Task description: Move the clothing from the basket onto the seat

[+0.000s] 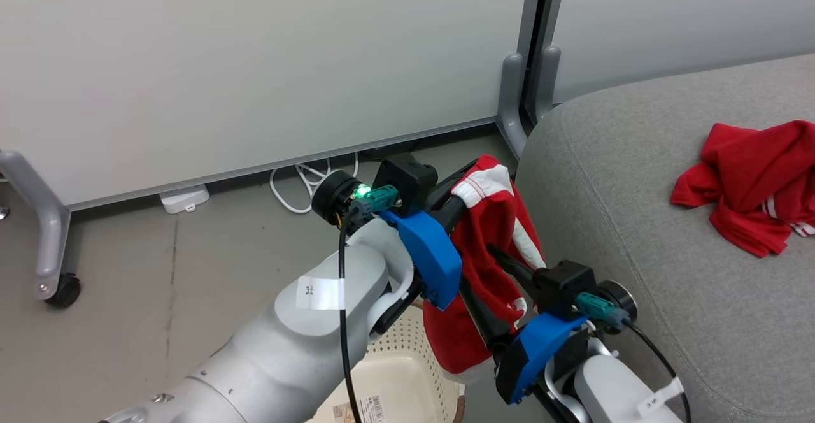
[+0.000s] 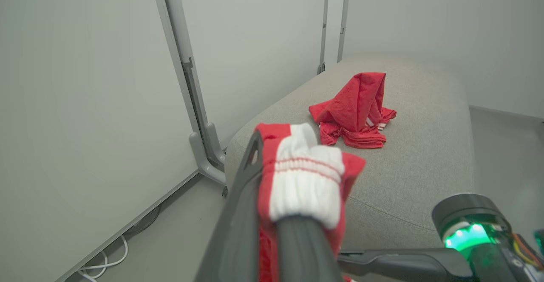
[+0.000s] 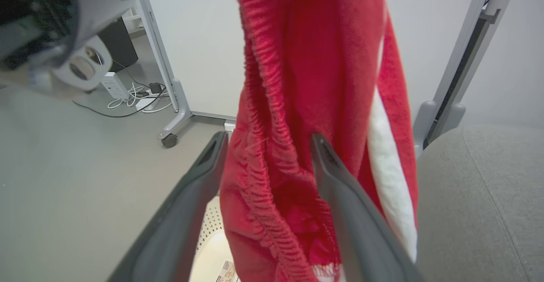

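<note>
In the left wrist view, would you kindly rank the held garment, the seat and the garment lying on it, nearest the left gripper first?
1. Held garment, shut in the jaws of the left gripper.
2. Seat, its near edge just ahead.
3. Second garment, farther along the seat's top.

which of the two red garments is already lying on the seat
The crumpled red garment with thin white stripes, out on the grey seat. The other red garment, with a broad white band, hangs pinched in the left fingers beside the seat's edge.
</note>
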